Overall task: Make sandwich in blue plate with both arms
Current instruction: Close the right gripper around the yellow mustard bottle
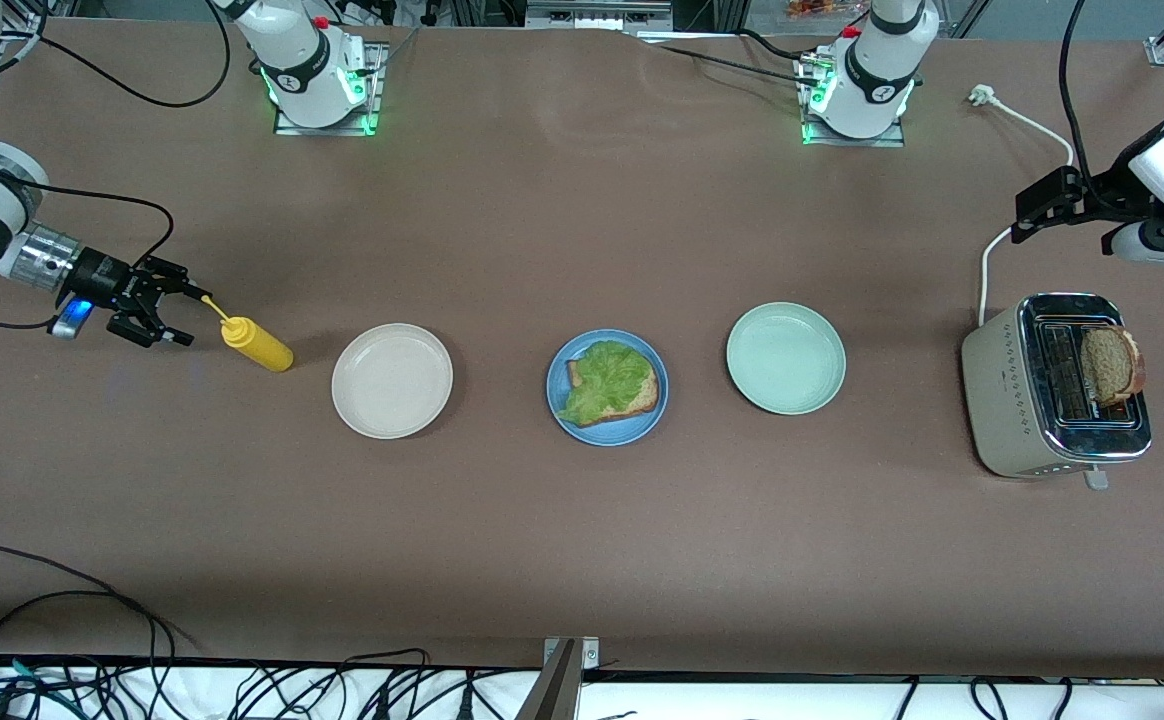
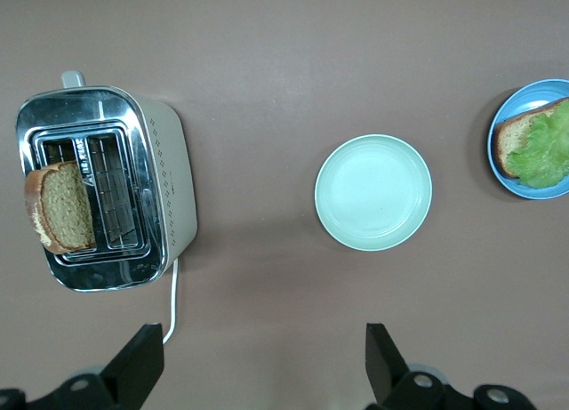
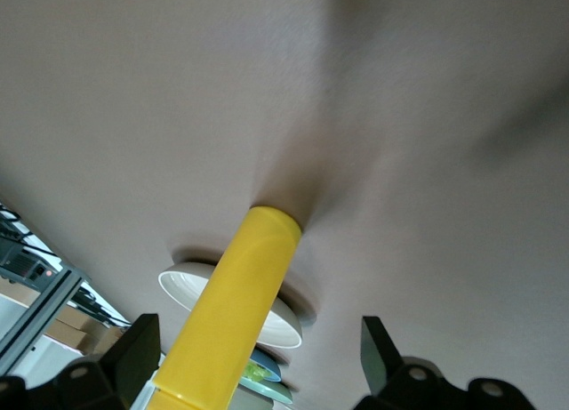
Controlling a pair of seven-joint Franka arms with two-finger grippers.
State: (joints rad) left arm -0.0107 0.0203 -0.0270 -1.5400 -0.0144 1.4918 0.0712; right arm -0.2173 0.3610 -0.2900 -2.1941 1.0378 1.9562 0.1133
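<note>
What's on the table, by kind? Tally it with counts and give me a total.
Plates: 3, namely cream plate, blue plate, pale green plate
Bread slices: 2, one under the lettuce, one in the toaster
Lettuce leaves: 1
Mustard bottles: 1
Toasters: 1
Total: 8

The table (image 1: 582, 220) is being lit evenly from above; short soft shadows are being cast. Glare is being thrown off the toaster (image 1: 1057, 400). The right wrist view's upper right is being blurred.
</note>
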